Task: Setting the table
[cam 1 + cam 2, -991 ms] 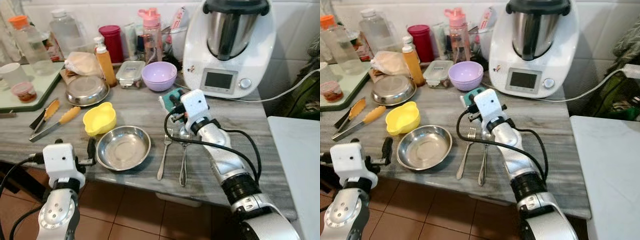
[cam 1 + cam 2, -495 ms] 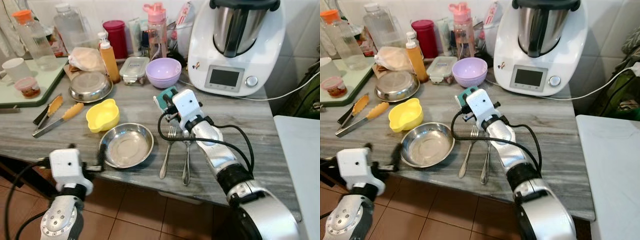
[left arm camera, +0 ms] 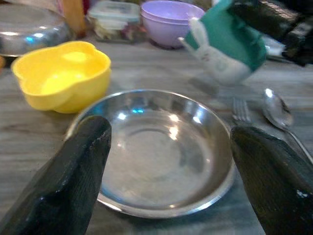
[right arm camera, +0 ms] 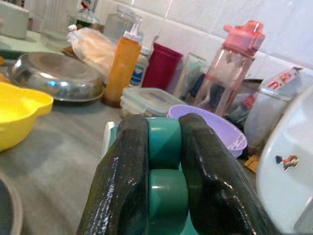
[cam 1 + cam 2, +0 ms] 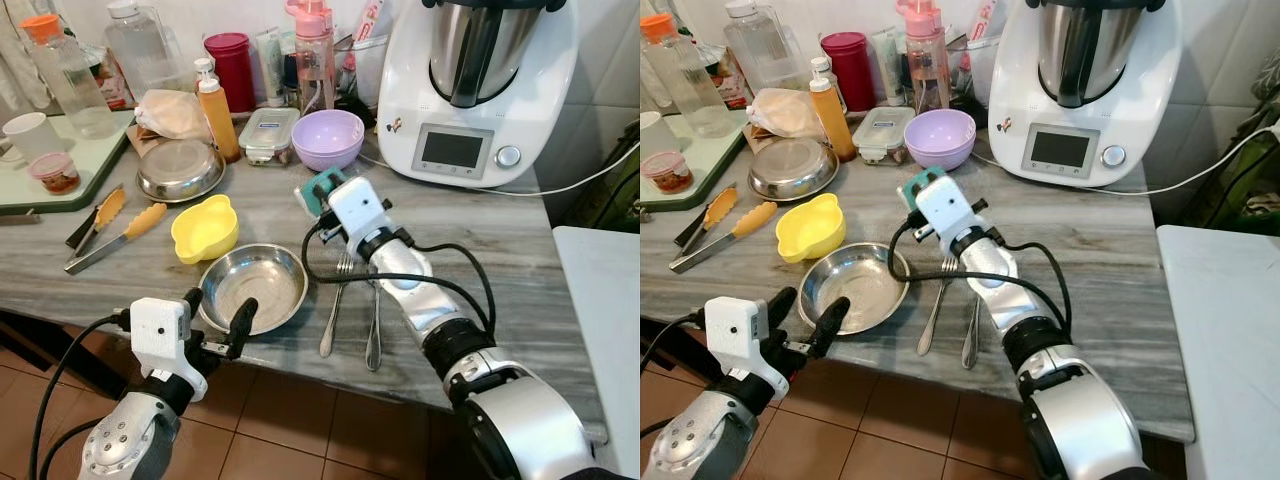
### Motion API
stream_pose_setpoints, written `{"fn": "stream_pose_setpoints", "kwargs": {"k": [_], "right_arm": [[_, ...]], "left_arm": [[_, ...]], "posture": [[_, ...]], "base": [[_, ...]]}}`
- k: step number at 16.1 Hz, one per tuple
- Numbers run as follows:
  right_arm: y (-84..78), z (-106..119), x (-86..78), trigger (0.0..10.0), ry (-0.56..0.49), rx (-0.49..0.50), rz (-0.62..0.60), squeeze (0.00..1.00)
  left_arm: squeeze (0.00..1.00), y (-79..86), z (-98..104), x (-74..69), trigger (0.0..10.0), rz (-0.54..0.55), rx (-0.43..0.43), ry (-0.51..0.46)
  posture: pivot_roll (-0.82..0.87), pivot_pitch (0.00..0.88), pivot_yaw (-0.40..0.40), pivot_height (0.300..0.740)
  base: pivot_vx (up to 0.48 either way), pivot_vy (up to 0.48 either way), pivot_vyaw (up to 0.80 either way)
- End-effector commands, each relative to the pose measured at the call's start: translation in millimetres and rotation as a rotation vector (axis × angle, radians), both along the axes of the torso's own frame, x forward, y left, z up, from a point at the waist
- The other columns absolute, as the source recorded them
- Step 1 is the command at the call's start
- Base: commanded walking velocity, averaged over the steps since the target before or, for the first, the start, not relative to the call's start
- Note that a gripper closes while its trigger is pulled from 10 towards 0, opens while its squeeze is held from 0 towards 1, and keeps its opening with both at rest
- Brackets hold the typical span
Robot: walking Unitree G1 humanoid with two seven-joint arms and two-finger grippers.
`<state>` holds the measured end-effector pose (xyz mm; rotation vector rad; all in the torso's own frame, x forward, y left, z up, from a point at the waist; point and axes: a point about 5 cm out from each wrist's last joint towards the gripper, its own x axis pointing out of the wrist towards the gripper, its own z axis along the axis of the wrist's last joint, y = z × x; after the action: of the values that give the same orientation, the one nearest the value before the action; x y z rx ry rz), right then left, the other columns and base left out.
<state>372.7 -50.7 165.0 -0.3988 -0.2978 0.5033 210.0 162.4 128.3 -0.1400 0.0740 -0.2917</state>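
Your right claw (image 4: 164, 196) is clamped on a teal and white object (image 5: 318, 192); most of it shows, with a white rabbit on it. It sits above the worktop (image 5: 480, 240), just beyond the fork (image 5: 334, 308) and spoon (image 5: 374, 325). Your left claw (image 5: 215, 315) is spread wide at the near edge, either side of the steel bowl (image 5: 254, 288). Yellow bowl (image 5: 204, 229) just far-left of it. Purple bowl (image 5: 327, 138), bottles and white mixer (image 5: 470, 85) crowd the far side.
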Motion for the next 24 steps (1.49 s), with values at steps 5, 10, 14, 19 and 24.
{"fn": "stream_pose_setpoints", "kwargs": {"k": [5,10,14,19,24], "right_arm": [[14.5,-1,-2.0,10.0,-0.007,-0.009,0.015,0.23],[11.7,-5,-2.6,10.0,-0.006,-0.026,0.008,1.0],[8.0,-4,0.2,10.0,0.007,-0.014,-0.007,0.0],[9.6,6,5.1,10.0,0.053,0.053,0.006,0.0],[33.7,8,3.6,10.0,0.175,0.003,0.13,0.0]], "left_arm": [[0.0,2.3,2,-6.1,10.0,-0.029,0.014,0.02],[0.0,-1.6,1,-6.1,10.0,-0.032,0.006,0.03],[0.0,-1.0,1,-3.7,10.0,-0.033,0.013,0.03],[0.0,-1.5,0,0.1,10.0,-0.025,0.017,0.027],[0.0,-5.6,0,5.5,10.0,-0.03,0.013,0.021]], "posture": [[0.02,0.092,0.108,0.74],[0.02,0.083,0.108,0.74],[0.01,0.074,0.108,0.74],[0.01,0.053,0.103,0.74],[-0.01,0.037,0.099,0.74]], "base": [[0.0,0.0,0.0],[0.0,0.0,0.0],[0.0,0.0,0.0],[0.0,0.0,0.0],[0.0,0.0,0.0]]}}
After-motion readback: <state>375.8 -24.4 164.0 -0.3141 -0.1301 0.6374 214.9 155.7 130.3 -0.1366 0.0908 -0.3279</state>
